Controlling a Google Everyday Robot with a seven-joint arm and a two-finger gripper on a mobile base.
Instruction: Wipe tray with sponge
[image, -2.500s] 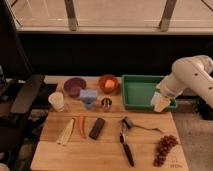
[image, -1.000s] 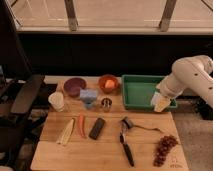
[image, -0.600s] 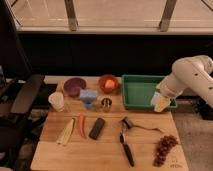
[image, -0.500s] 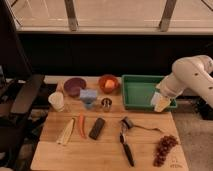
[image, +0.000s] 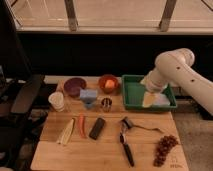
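The claw (image: 149, 98) is positioned above the tray (image: 131, 95) at the worktop's (image: 100, 155) back right corner, with the sponge (image: 160, 99) seen just beside it. Whether the claw is clenched cannot be told.

Cream-white arm (image: 176, 70) — smooth, rounded shells — pale yellowish end effector (image: 149, 98) over the tray (image: 132, 93).

I log: the bench (image: 110, 152) in pale matt wood; the tray (image: 131, 92) at its right rear corner, smooth green plastic; the arm shell (image: 176, 65), glossy white plastic, its gripper (image: 149, 96) above the tray; the sponge (image: 88, 93), soft-looking, matt; the small cup (image: 106, 103), shiny metal; the black block (image: 97, 128), matt.
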